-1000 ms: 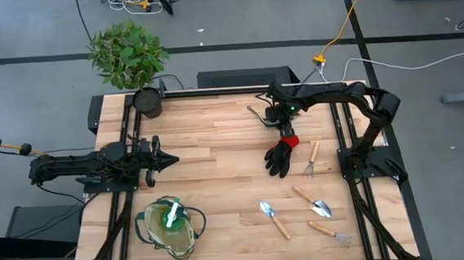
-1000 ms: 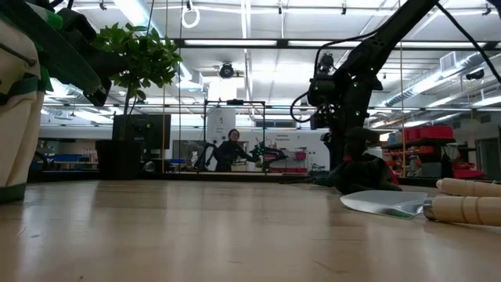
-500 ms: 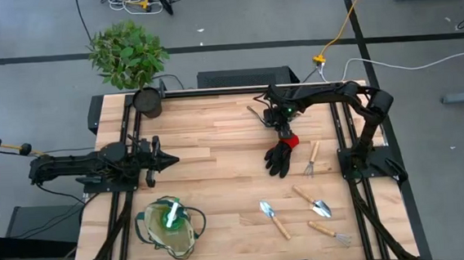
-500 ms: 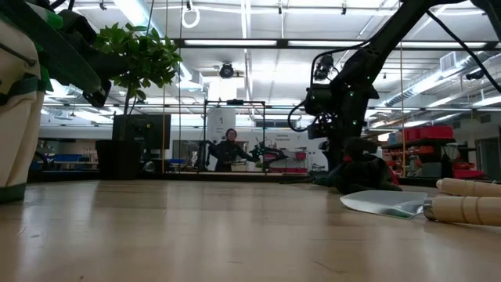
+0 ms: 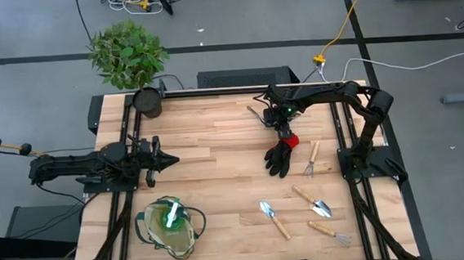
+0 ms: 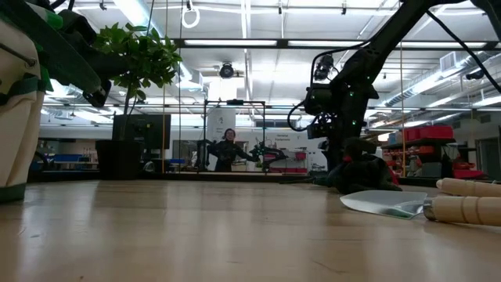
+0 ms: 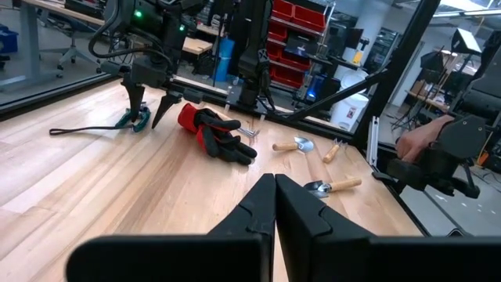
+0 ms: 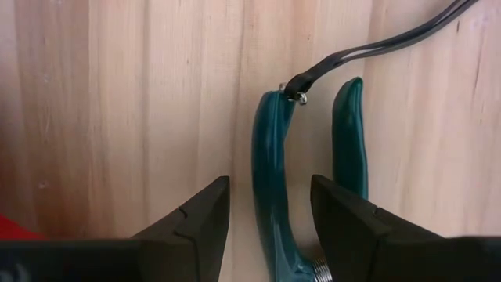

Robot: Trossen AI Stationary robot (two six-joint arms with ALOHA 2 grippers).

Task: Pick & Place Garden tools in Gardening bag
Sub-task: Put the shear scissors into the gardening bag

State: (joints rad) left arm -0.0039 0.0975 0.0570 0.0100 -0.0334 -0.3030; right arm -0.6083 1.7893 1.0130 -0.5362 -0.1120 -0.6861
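Bag: near the front-left corner; our idle left gripper, pinched closed, waits beside it.
Shears: far side, under our right gripper.
Claw: spread, straddling one teal handle.
Advice: we centre over both handles before closing.

The right arm is reaching in from the right edge of the high view toward upper centre, its gripper pointing down with jaws parted. The left arm is lying flat at mid-left, its gripper closed.
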